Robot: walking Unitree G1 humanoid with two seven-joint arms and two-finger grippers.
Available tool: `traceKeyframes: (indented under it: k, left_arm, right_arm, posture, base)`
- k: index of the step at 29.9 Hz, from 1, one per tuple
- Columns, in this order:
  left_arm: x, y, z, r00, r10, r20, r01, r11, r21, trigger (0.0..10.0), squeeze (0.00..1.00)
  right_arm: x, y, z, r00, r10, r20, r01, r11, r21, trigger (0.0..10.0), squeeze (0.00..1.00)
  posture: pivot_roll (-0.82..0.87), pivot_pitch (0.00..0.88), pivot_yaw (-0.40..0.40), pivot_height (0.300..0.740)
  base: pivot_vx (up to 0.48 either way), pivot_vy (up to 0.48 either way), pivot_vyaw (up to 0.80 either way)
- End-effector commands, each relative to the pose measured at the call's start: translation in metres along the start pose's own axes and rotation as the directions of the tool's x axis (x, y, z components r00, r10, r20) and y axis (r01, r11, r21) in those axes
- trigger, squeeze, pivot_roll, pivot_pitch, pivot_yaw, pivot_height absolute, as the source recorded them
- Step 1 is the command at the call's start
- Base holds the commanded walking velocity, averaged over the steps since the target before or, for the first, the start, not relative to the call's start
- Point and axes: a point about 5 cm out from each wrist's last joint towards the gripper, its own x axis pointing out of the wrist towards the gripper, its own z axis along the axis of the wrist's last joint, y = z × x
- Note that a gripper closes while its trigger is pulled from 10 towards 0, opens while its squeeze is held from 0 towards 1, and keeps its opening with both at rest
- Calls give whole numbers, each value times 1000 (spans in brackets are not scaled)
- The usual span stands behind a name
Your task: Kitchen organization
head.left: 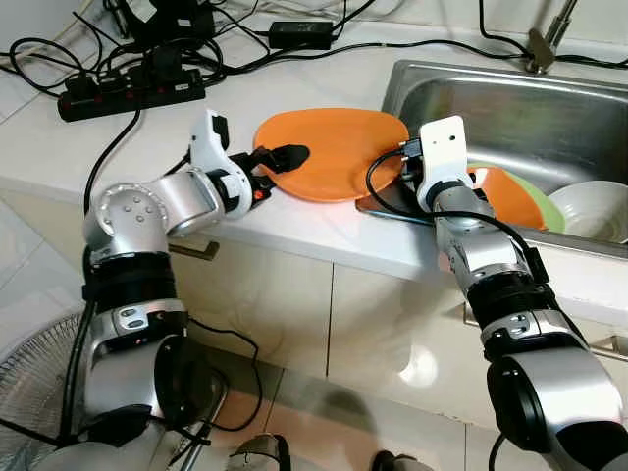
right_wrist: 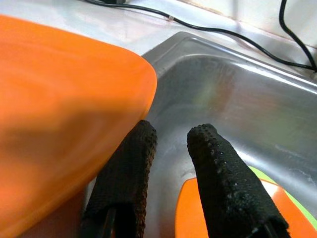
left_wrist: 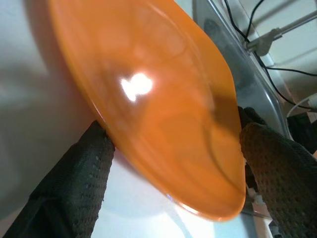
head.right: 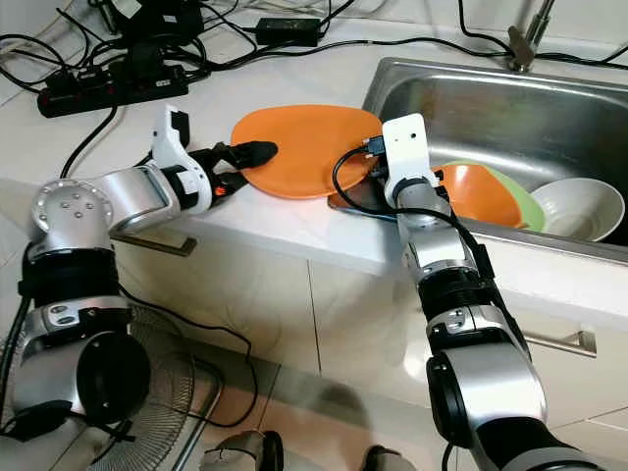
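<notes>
From the left eye view, a large flat orange plastic plate (head.left: 334, 149) lies on the white stone countertop (head.left: 118, 147), its right edge overhanging the left rim of the stainless steel sink (head.left: 510, 108). The left gripper (head.left: 280, 160) reaches in from the left and has the plate's near-left rim between its black fingers, while the right gripper (head.left: 412, 182) sits at the plate's right edge over the sink corner. Inside the sink, a second orange dish (head.left: 510, 196) rests on a pale green plate (head.left: 545, 201), with a white ceramic bowl (head.left: 594, 211) to the right. A black power strip (head.left: 132, 96) with tangled cables lies far left on the counter. The right eye view gives the same layout, with a white floor fan (head.right: 162, 343) standing low on the left. In the left wrist view, the two textured fingers (left_wrist: 84, 173) straddle the plate's rim with the plate raised on a tilt above the counter, and the left gripper is open around it. In the right wrist view, the right gripper's fingers (right_wrist: 223, 183) stand slightly apart, grasping nothing, just beside the plate's edge and above the sink basin. The step in hand looks like moving the big plate clear of the sink. Next, the left gripper would need to close firmly on the rim and carry the plate level, since a one-sided hold on so wide a plate could slip.
</notes>
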Motion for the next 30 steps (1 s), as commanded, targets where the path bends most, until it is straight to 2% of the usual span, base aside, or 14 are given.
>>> traceKeyframes:
  k: [1,3,6,10,11,12,13,15,16,21,30]
  left_arm:
    - [3,-13,4,999,-50,9,50,999,10,10000,0]
    - [5,-12,5,999,-35,32,35,999,23,10000,0]
    - [7,-10,7,997,-5,72,6,1000,0,10000,0]
    - [11,-3,8,986,81,144,-81,997,-7,10000,0]
    - [13,-1,9,976,109,187,-108,994,-17,10000,0]
    - [13,-1,9,976,109,187,-108,994,-17,10000,0]
    - [16,0,7,972,118,202,-118,993,-9,3216,0]
    - [17,0,6,970,124,209,-123,992,-19,3216,0]
    - [19,0,5,968,126,215,-120,992,-41,0,0]
    - [28,-3,-1,972,120,203,-107,991,-75,0,0]
    - [32,-5,-5,980,88,178,-69,991,-113,0,0]
  right_arm:
    - [0,5,4,1000,22,8,-22,1000,17,10000,0]
    - [0,4,4,1000,21,10,-22,1000,20,10000,0]
    - [-1,4,4,1000,18,11,-19,999,28,10000,0]
    - [-1,4,4,1000,18,11,-18,999,37,10000,0]
    - [-1,4,4,1000,19,12,-19,999,41,10000,0]
    - [-1,4,4,1000,19,12,-19,999,41,10000,0]
    - [-1,4,5,1000,18,15,-19,999,45,10000,0]
    - [-1,4,6,1000,18,16,-18,999,46,10000,0]
    - [-1,3,6,1000,17,17,-17,999,47,10000,0]
    - [-1,1,8,1000,9,21,-10,999,53,10000,0]
    - [-2,1,7,1000,5,17,-6,998,62,10000,0]
  posture:
    - [133,107,65,740]
    - [132,108,66,740]
    - [132,111,67,740]
    - [132,113,68,740]
    - [129,116,69,740]
    - [129,116,69,740]
    - [129,116,70,740]
    - [128,116,69,740]
    - [124,116,70,740]
    - [119,115,73,740]
    - [121,113,80,740]
  base:
    - [0,0,0]
    - [0,0,0]
    - [0,0,0]
    - [0,0,0]
    - [0,0,0]
    - [0,0,0]
    - [0,0,0]
    - [0,0,0]
    - [0,0,0]
    - [0,0,0]
    - [0,0,0]
